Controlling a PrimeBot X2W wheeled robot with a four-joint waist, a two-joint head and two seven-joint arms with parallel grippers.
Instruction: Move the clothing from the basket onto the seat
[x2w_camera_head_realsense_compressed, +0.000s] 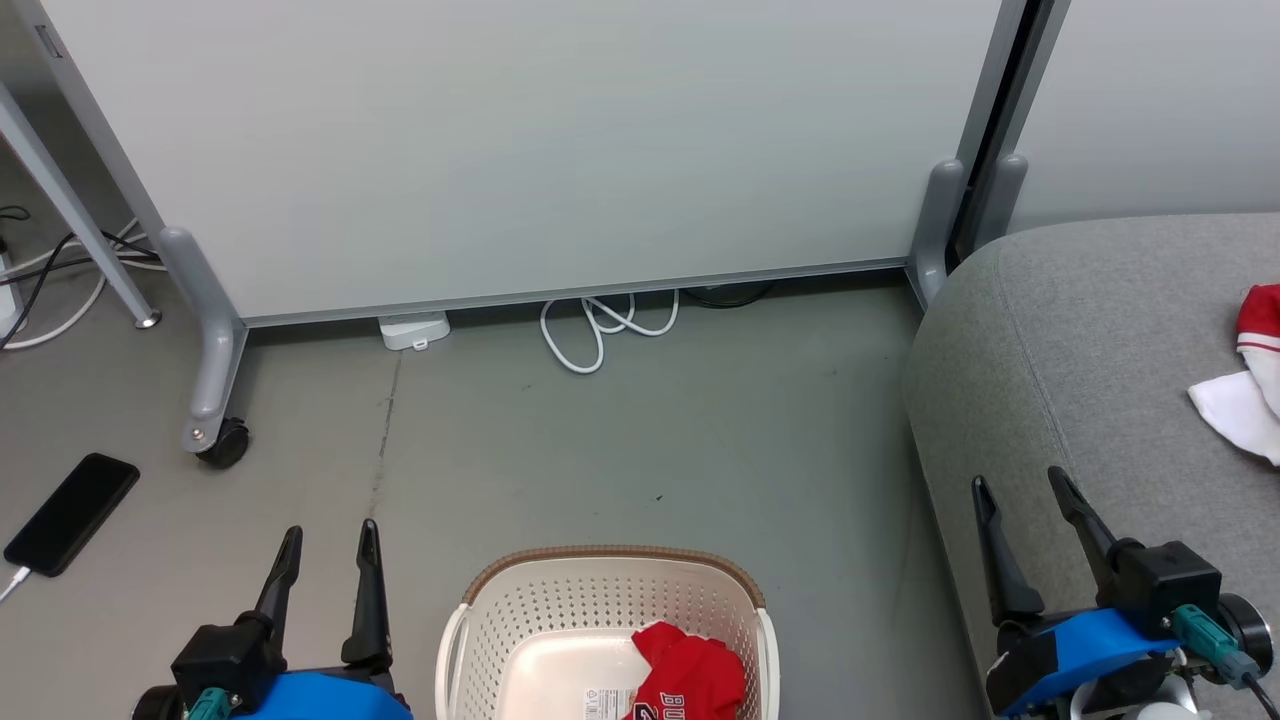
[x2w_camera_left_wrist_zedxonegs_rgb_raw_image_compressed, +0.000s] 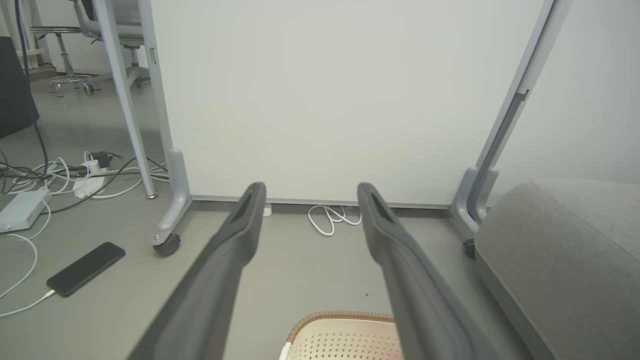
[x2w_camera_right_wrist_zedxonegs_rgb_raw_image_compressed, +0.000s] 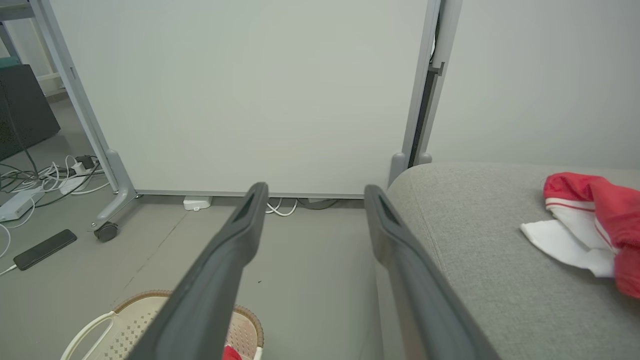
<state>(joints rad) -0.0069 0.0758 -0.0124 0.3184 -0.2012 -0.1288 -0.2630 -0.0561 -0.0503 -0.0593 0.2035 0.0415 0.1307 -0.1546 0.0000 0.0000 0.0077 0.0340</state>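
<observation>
A cream perforated basket (x2w_camera_head_realsense_compressed: 520, 610) with a brown rim stands on the floor at the bottom centre, its rim also in the left wrist view (x2w_camera_left_wrist_zedxonegs_rgb_raw_image_compressed: 340, 320) and the right wrist view (x2w_camera_right_wrist_zedxonegs_rgb_raw_image_compressed: 125, 320). Inside it lies a crumpled red jersey (x2w_camera_head_realsense_compressed: 690, 675) with white lettering. A second red garment with white lining (x2w_camera_head_realsense_compressed: 1255, 370) (x2w_camera_right_wrist_zedxonegs_rgb_raw_image_compressed: 590, 225) rests on the grey seat (x2w_camera_head_realsense_compressed: 1080, 340) (x2w_camera_right_wrist_zedxonegs_rgb_raw_image_compressed: 480, 260) (x2w_camera_left_wrist_zedxonegs_rgb_raw_image_compressed: 565, 250) at the right. My left gripper (x2w_camera_head_realsense_compressed: 327, 540) stands open left of the basket, empty. My right gripper (x2w_camera_head_realsense_compressed: 1017, 485) is open over the seat's front corner, empty.
A white wheeled partition (x2w_camera_head_realsense_compressed: 520, 150) closes off the back, with a caster (x2w_camera_head_realsense_compressed: 222, 440) at its left foot. A black phone (x2w_camera_head_realsense_compressed: 72, 512) on a cable lies on the floor at left. A looped white cable (x2w_camera_head_realsense_compressed: 600, 330) and a small white box (x2w_camera_head_realsense_compressed: 413, 330) sit under the partition.
</observation>
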